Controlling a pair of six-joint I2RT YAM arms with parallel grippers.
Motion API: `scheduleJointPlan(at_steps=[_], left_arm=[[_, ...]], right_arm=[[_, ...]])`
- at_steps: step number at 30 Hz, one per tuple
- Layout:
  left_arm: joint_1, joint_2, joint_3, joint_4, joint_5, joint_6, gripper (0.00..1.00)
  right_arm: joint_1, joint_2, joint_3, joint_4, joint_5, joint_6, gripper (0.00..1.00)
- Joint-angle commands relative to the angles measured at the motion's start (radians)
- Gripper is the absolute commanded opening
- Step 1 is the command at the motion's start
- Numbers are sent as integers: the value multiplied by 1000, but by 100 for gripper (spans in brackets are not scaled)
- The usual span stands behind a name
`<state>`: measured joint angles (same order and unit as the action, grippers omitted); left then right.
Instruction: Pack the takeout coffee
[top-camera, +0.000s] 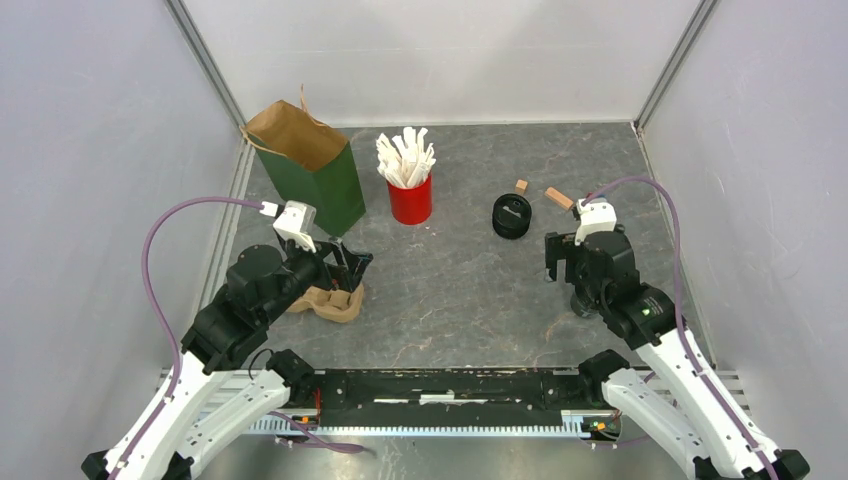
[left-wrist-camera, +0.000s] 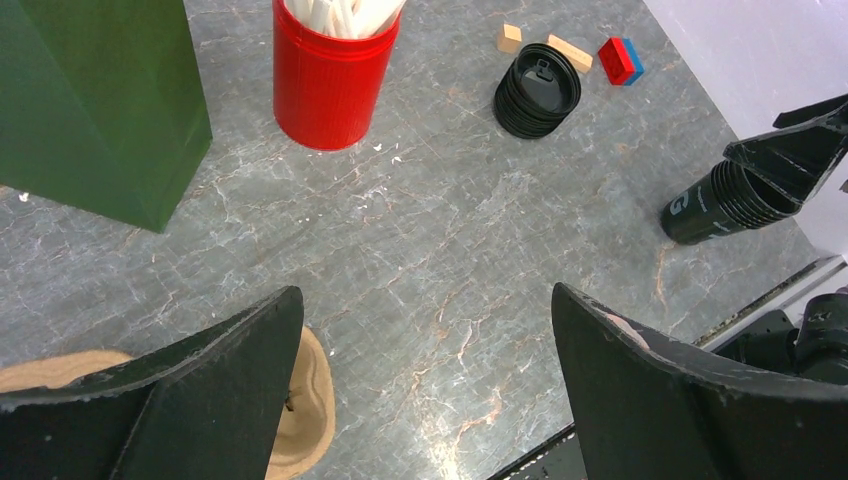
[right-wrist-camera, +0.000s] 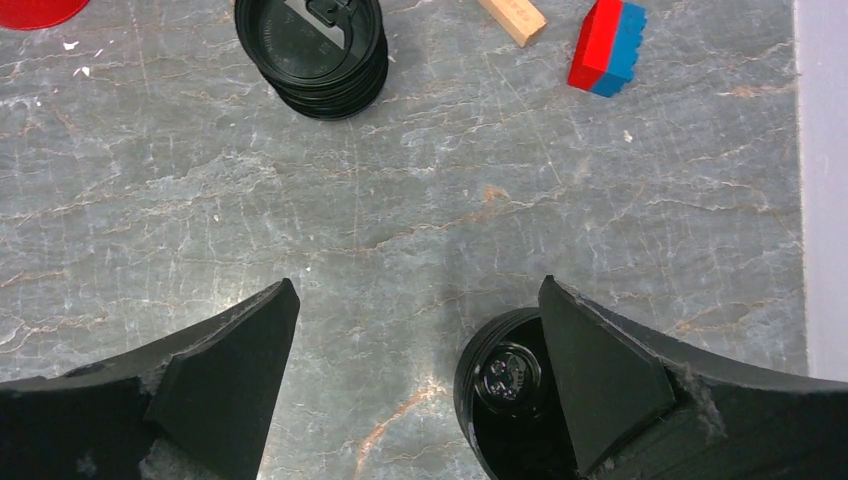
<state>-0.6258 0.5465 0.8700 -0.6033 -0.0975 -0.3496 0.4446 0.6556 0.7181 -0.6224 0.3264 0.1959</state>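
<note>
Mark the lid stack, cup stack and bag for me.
lid stack (right-wrist-camera: 310, 35): right wrist view, top lid's face.
cup stack (left-wrist-camera: 705, 210): left wrist view, outer cup's side wall.
bag (top-camera: 322, 190): top view, green front face.

Rim of the black cup stack (right-wrist-camera: 497, 385) partly behind the right pincer (right-wrist-camera: 418, 300), green bag (left-wrist-camera: 90, 100) cropped by the edge

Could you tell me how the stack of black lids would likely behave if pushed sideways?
The stack of black lids shows closely nested layers, so it would probably move as one. The lids look thin, so probably light, sliding easily on the smooth table.
</note>
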Motion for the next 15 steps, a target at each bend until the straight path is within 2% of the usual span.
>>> scheduleJointPlan(at_steps=[1, 4, 7, 11, 15], left_arm=[[-3, -4, -2, 18, -16, 13, 100], [-3, -7, -2, 18, -14, 13, 100], [-3, -9, -2, 17, -10, 12, 100], [-3, -13, -2, 19, -1, 12, 100], [-3, -14, -3, 19, 16, 12, 100]], right_arm=[[-1, 3, 84, -18, 93, 28, 98], [-1, 11, 122, -51, 151, 38, 98], [0, 27, 120, -68, 131, 39, 99], [0, 67, 96, -75, 133, 48, 88], [-1, 125, 93, -109, 175, 80, 62]])
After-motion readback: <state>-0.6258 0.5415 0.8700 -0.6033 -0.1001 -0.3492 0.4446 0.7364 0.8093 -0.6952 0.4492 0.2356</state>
